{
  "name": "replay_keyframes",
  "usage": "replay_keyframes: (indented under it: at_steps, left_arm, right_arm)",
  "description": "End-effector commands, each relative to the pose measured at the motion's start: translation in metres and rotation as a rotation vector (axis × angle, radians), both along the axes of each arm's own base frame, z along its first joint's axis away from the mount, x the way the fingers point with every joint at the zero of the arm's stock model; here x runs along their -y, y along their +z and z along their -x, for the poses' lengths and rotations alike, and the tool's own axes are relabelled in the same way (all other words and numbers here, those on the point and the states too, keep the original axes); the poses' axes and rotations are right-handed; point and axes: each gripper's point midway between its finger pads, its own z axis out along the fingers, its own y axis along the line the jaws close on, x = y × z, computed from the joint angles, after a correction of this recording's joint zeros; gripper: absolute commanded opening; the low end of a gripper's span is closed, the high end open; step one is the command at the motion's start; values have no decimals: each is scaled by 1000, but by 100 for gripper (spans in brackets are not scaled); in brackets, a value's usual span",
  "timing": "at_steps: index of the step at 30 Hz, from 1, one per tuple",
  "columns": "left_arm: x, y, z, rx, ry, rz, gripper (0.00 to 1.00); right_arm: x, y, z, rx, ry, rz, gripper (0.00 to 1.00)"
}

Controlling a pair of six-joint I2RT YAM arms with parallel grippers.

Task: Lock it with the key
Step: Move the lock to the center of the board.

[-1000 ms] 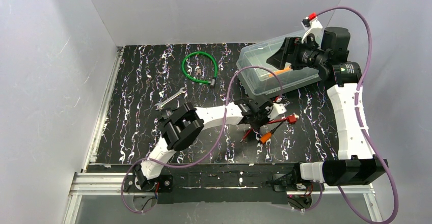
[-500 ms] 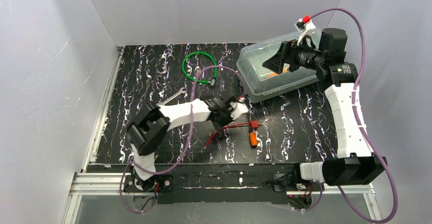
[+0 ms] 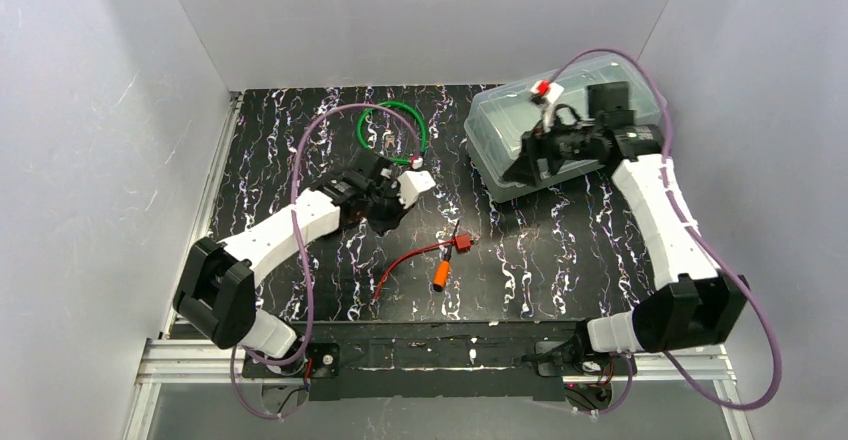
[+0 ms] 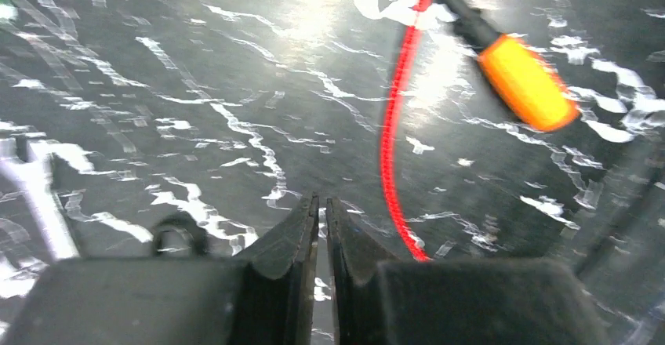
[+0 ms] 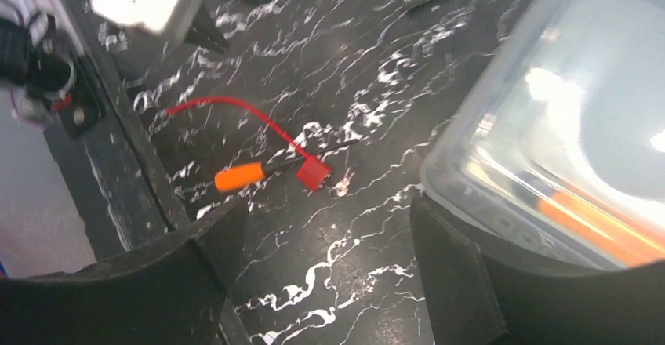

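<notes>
Starting at the near edge, two arms are counted, bolted side by side.

- One red cord is laid on the black marbled table near the middle. It has one red tab and one orange-handled piece lying beside it. Whether this piece is the key cannot be told.
- Left arm: folded at the elbow by the near left corner, with the forearm stretched away and to the right. The left gripper is held low over the table, apart from the cord. Its fingers are pressed together and nothing is seen between them.
- One silvery wrench is noted on the table just left of that gripper.
- Right arm: raised from the near right corner, extended away, wrist turned left. The right gripper is spread wide, and its right finger is set at the near corner of the container. Contact cannot be told.
- One clear plastic container is placed at the far right, with something orange blurred inside.
- One green cable lock is coiled at the far middle, beyond the left gripper and untouched.
</notes>
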Motion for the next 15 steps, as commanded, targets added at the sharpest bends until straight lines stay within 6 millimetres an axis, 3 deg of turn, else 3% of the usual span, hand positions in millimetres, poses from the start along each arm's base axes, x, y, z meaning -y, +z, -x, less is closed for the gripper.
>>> replay_keyframes:
  at_steps: [1, 9, 15]
  left_arm:
    - [-2, 34, 37, -218, -30, 237, 14]
    - [-36, 90, 28, -254, 185, 485, 47]
    - [-61, 114, 29, -260, 284, 625, 53]
  right_arm:
    - [-43, -48, 27, 34, 246, 205, 81]
    - [-105, -100, 34, 122, 430, 419, 77]
    - [-138, -148, 38, 101, 523, 512, 71]
